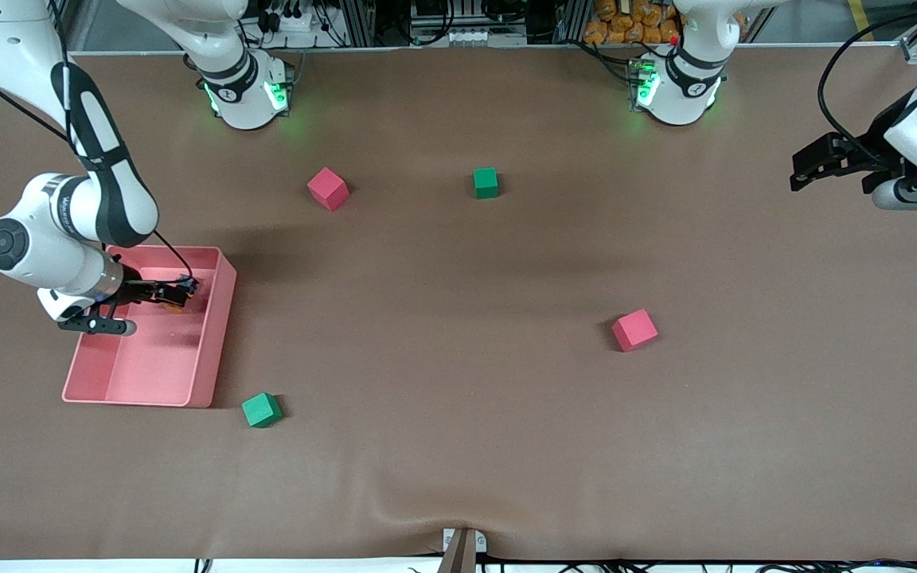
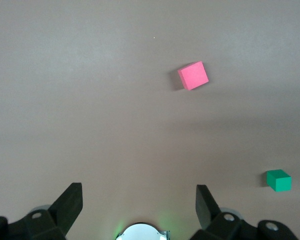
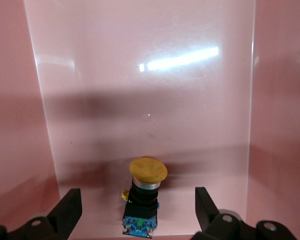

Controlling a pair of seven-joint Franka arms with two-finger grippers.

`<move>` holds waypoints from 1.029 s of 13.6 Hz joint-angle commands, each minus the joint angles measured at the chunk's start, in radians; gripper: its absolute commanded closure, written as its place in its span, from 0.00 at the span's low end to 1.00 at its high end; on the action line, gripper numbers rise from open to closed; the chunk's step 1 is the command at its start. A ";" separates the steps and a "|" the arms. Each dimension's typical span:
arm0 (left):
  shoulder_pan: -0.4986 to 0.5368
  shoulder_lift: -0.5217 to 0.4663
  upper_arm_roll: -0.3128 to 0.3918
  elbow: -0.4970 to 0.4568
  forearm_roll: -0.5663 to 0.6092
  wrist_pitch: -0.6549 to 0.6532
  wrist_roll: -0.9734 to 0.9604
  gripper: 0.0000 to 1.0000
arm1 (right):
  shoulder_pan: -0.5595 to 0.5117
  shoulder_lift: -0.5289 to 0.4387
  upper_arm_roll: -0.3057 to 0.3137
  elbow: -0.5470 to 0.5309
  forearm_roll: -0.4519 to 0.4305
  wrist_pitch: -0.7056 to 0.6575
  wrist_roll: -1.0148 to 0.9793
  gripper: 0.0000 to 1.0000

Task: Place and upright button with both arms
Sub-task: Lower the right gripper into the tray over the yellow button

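- The right gripper (image 1: 180, 293) is reaching low inside the pink tray (image 1: 216, 342) at the right arm's end of the table, its black fingers spread wide with nothing pinched between them.
- The button (image 3: 142, 202) is lying on its side on the tray floor, in the part of the tray farther from the front camera, sitting between the spread fingers in the right wrist view; its domed orange cap is tilting up off a short black body with a blue base.
- The cap is smooth and rounded, so I judge the fingers may be sliding off it if they are closing on the cap rather than on the squarer body.
- The tray walls are glossy, hard plastic and standing close around the gripper; a finger could be catching a wall and shoving the whole tray across the brown mat (image 1: 458, 446).
- A green cube (image 1: 261, 410) is resting just beside the tray's corner nearer the front camera, and a red cube (image 1: 328, 189) and a second green cube (image 1: 485, 183) are lying farther from the camera; all look matte and sharp-edged.
- Another red cube (image 1: 634, 329) is sitting toward the left arm's end, possibly crowding the spot where the button goes.
- The left gripper (image 1: 813, 169) is waiting over bare mat at the left arm's end, fingers spread and empty; a mistimed handover could be dropping the small button.
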State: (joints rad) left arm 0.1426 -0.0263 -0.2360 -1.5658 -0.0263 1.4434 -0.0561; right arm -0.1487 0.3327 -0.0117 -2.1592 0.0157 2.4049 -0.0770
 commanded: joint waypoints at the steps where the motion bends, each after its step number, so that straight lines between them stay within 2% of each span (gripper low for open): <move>1: 0.003 0.003 -0.003 0.016 -0.004 -0.026 0.007 0.00 | -0.011 0.028 0.006 -0.007 -0.010 0.034 -0.010 0.00; 10: 0.000 0.022 -0.003 0.018 -0.003 -0.031 0.009 0.00 | -0.009 0.084 0.006 -0.004 -0.030 0.085 -0.010 0.00; 14: 0.011 0.020 -0.002 0.018 -0.003 -0.032 0.012 0.00 | -0.021 0.074 0.006 -0.013 -0.040 0.057 -0.065 0.00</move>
State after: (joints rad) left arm 0.1444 -0.0104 -0.2352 -1.5663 -0.0263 1.4300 -0.0561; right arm -0.1489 0.4203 -0.0122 -2.1593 -0.0044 2.4699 -0.1081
